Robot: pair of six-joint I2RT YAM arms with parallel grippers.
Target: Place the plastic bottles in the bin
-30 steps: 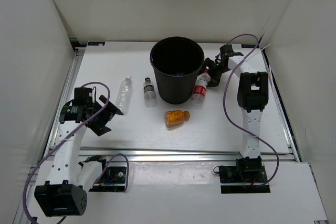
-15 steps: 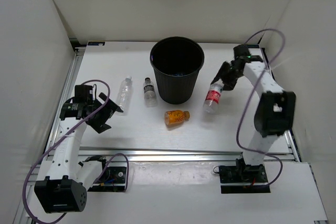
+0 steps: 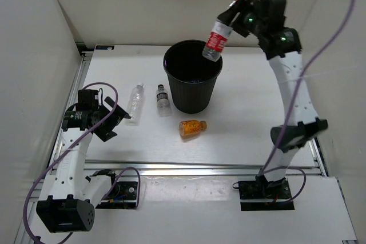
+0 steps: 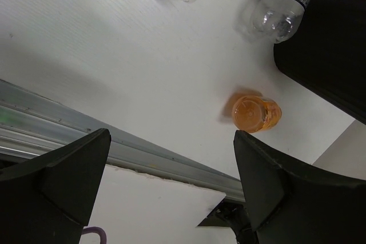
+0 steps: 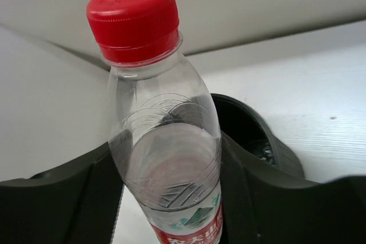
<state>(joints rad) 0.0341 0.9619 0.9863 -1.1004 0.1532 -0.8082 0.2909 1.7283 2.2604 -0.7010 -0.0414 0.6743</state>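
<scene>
Top external: red-capped bottle above bin.

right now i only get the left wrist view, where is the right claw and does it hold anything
observer: the right claw is raised high, shut on the red-capped bottle.
operator: is it over the bin
observer: from the top camera the bottle's base overlaps the right side of the bin opening, with its cap tilted up and to the right.
operator: which way does the clear bottle's cap point
observer: the clear bottle lies with its white cap at the far end and its base toward the left claw.
</scene>
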